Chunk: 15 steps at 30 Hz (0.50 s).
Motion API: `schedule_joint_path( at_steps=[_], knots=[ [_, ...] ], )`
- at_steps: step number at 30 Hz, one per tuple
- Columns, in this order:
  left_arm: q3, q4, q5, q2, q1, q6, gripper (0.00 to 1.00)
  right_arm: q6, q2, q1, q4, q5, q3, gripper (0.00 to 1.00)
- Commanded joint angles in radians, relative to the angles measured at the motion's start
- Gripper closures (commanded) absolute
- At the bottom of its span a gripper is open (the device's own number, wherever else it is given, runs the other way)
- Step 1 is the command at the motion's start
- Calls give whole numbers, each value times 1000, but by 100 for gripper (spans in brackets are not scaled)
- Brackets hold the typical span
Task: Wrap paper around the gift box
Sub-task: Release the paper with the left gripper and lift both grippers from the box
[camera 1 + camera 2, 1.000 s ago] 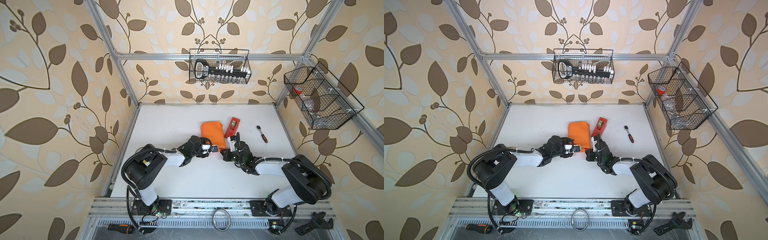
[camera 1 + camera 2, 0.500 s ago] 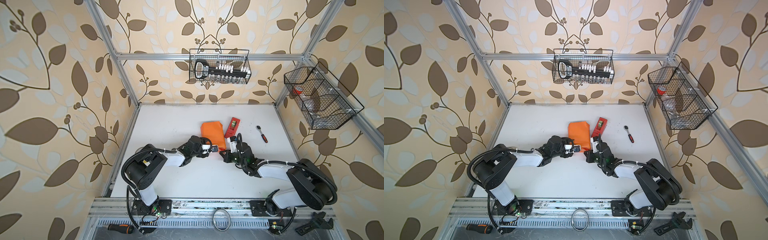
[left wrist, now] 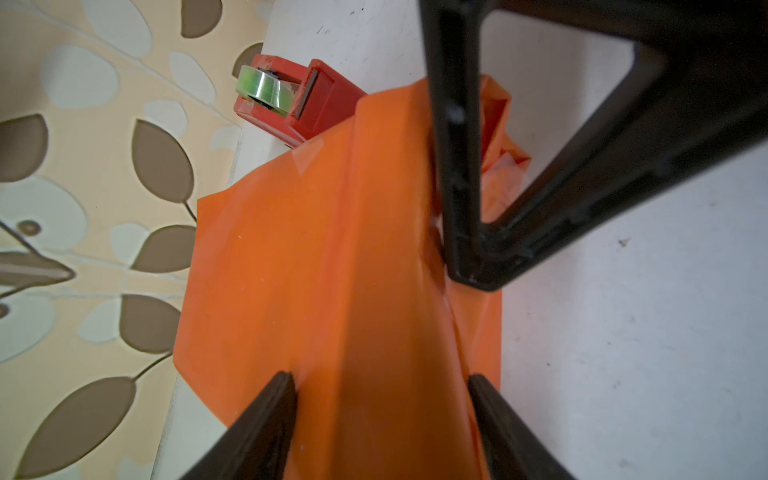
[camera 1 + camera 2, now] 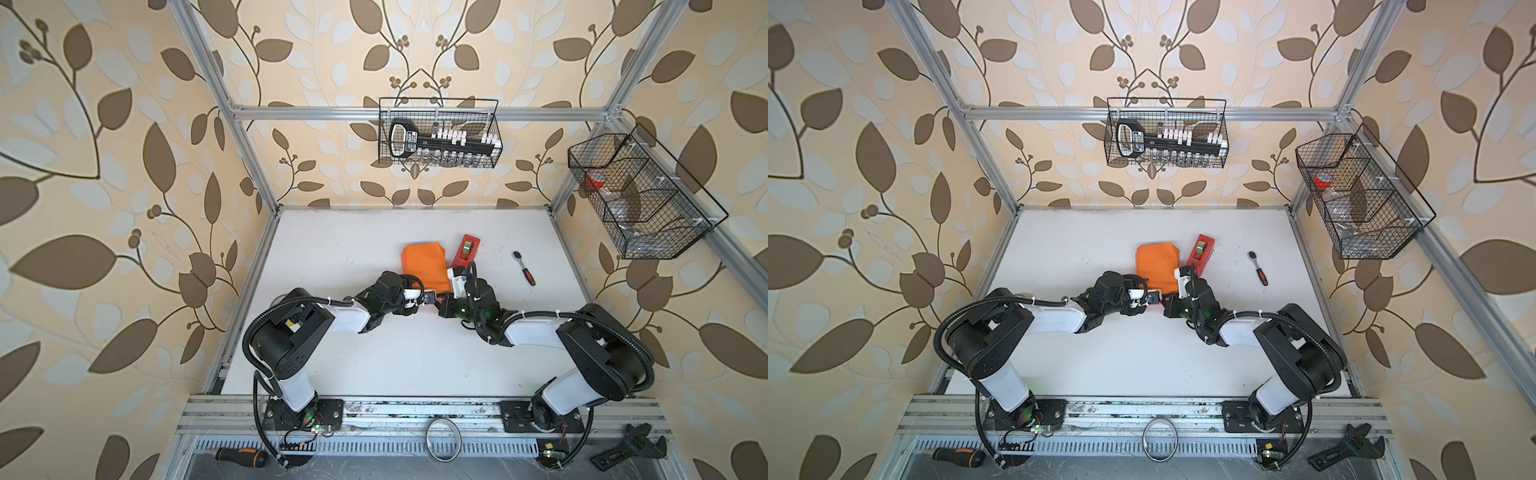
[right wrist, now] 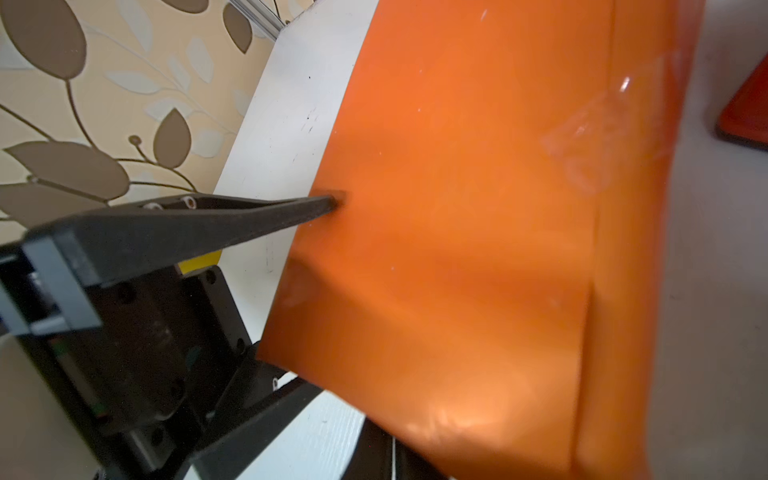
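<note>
Over the last second the right gripper, jaws clenched empty, has swung onto the paper beside the left gripper, whose 2 jaws straddle the parcel's near end, so flap-folding continues.

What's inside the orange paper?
The orange paper is folded all round a flat, boxy shape, so a box seems to be inside. No view shows it: the paper covers it completely. Clear tape holds one fold.

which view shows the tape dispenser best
The left wrist view: the tape dispenser shows close and sharp, with its roll and cutter visible beside the paper. In both top views it is small. The right wrist view catches only a blurred red corner.
</note>
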Motion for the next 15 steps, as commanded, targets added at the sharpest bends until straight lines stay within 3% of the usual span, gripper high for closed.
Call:
schedule_joint_path(
  at_steps=[1,15],
  knots=[
    [-9,-162,-9,40,12,21,35,38,10,1,68,-17,27,93],
    [-10,-150,13,15,12,-4,32,140,-130,-30,133,-82,-50,92]
  ],
)
